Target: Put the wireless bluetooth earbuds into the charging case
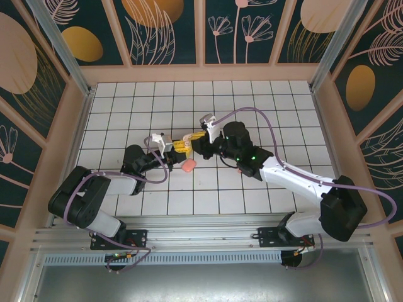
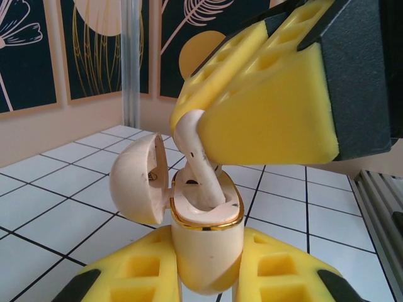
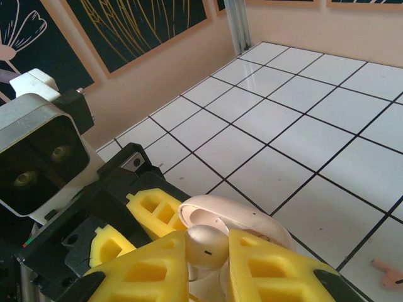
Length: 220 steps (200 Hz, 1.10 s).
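No legible text, label, brand or number on any surface

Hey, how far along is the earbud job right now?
Done: the left gripper grips the beige case, lid open. In hand: the right gripper pinches a beige earbud, its stem tip inside the case but not seated. Remaining: seat it, release, and deal with the pink earbud lying on the tiles.

Both arms reach inward, elbows bent, their wrists nearly meeting. The left gripper (image 1: pixel 181 146) is clamped on the case (image 2: pixel 206 242). The right gripper (image 1: pixel 198 141), angled down over it, pinches an earbud (image 2: pixel 200 165), apparently by its head.
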{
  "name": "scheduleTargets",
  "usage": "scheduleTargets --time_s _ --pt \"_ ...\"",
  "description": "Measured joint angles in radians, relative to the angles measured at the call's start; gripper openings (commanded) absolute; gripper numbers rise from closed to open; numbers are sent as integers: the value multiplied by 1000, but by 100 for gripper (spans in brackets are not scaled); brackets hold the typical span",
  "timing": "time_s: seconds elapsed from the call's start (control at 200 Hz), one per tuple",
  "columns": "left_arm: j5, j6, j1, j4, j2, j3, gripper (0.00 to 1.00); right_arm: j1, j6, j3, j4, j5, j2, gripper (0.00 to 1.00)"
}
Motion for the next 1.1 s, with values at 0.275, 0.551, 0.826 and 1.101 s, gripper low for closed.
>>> scheduleTargets --time_s 0.275,0.551,0.826,1.101 --pt "-4 0 0 -24 -19 0 9 6 -19 0 1 23 0 19" --pt "-4 1 0 -44 -33 0 10 13 -26 0 -1 47 -2 19" --pt "-4 5 0 -65 -56 0 10 22 -31 0 -8 76 -13 19" --pt "-3 17 -2 -76 -65 0 10 28 -50 0 -16 80 -18 19"
